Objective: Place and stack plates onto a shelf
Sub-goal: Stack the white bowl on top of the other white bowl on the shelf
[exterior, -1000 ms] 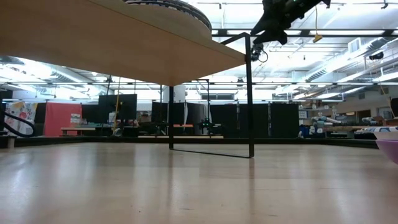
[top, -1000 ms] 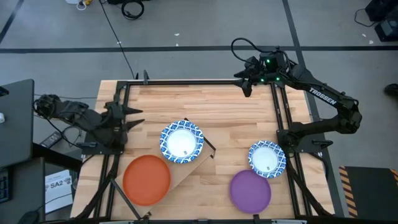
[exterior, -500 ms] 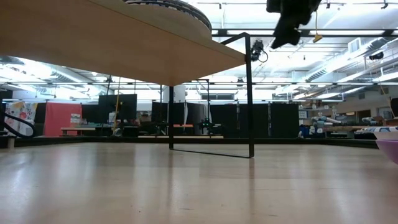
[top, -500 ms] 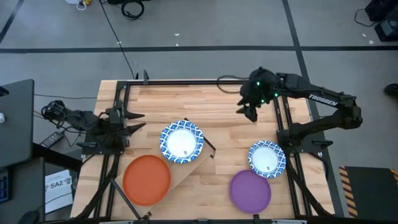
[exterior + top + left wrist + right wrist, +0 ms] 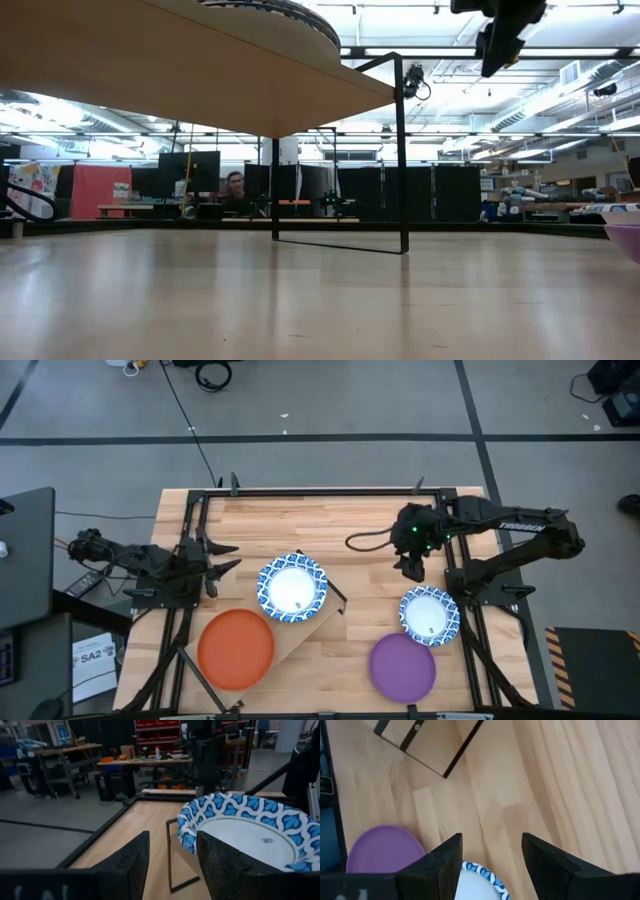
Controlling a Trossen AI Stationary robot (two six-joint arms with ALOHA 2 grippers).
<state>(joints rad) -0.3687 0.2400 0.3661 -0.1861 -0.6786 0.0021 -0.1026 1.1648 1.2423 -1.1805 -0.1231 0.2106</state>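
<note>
The right gripper (image 5: 413, 567) hangs above the table (image 5: 360, 530) with its fingers apart and nothing between them, poised just short of the blue-and-white plate on the right (image 5: 429, 614); its wrist view looks down past the open fingers onto that plate's patterned rim (image 5: 485, 875), with the purple plate (image 5: 382, 849) beside it and a corner of the shelf (image 5: 427, 742) further off. The left gripper (image 5: 222, 555) waits at the table's left edge, fingers likewise spread and empty, facing the blue-and-white plate on the shelf (image 5: 250, 827). That plate already sits on the light wood board, while the orange plate (image 5: 236, 648) lies against the board's near end; whether it rests on the board or on the table is hard to tell from above. The plates look thin and light, probably paper or thin plastic, with a shallow raised rim, so they should be stiff enough to lift by one edge but prone to flex or slide on the smooth wood. The sensible hold is a pinch on the rim, one finger under the lip and one above, taken at the side nearest the gripper; a flat centre offers nothing to grasp.
</note>
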